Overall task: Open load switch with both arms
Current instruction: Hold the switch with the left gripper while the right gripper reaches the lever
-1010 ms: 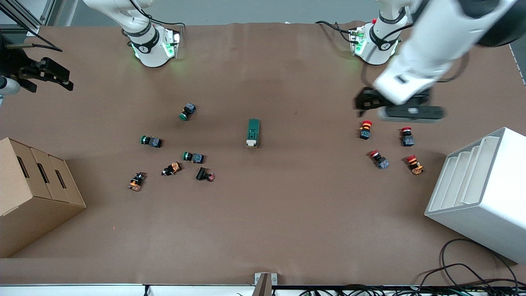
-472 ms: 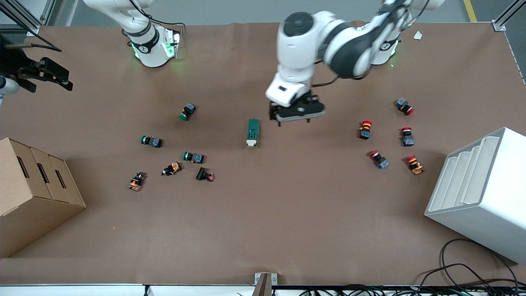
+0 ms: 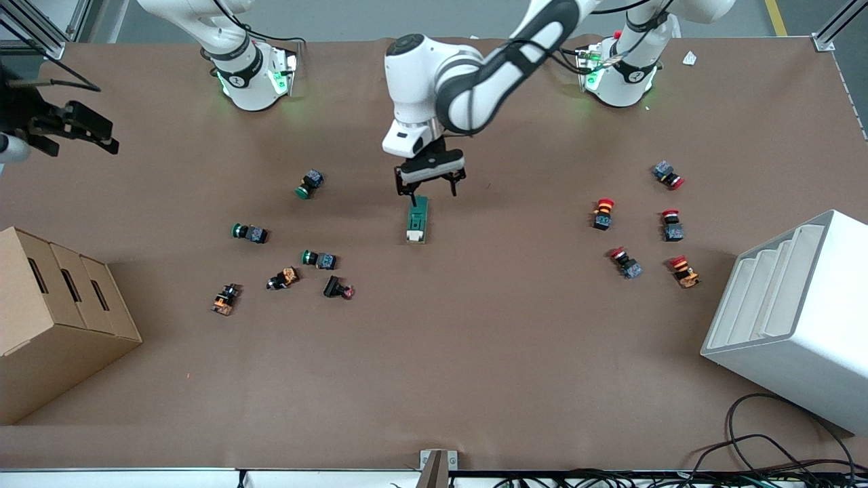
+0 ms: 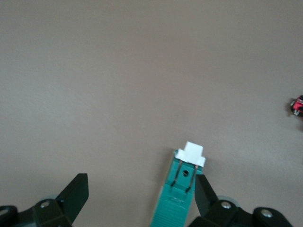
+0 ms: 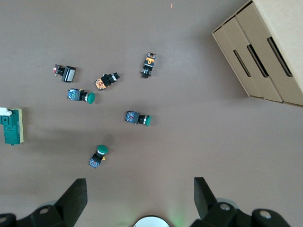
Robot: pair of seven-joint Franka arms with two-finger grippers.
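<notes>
The load switch (image 3: 418, 218), a dark green block, lies mid-table with its white lever (image 3: 415, 236) at the end nearer the front camera. My left gripper (image 3: 432, 191) hangs open over the switch's other end. In the left wrist view the load switch (image 4: 182, 196) sits between the open fingers, close against one finger (image 4: 204, 193), and the lever (image 4: 194, 153) points away from the left gripper (image 4: 139, 194). My right gripper (image 3: 102, 135) waits open, high over the table edge at the right arm's end. The right wrist view shows the right gripper (image 5: 139, 196) holding nothing and the load switch (image 5: 12, 126) far off.
Several green and orange push-buttons (image 3: 317, 258) lie scattered toward the right arm's end, several red ones (image 3: 603, 213) toward the left arm's end. A cardboard box (image 3: 47, 318) stands at the right arm's end and a white rack (image 3: 793, 312) at the left arm's end.
The left arm has swung from over the red push-buttons at its end of the table to over the load switch and come down lower. The right arm has barely moved.
</notes>
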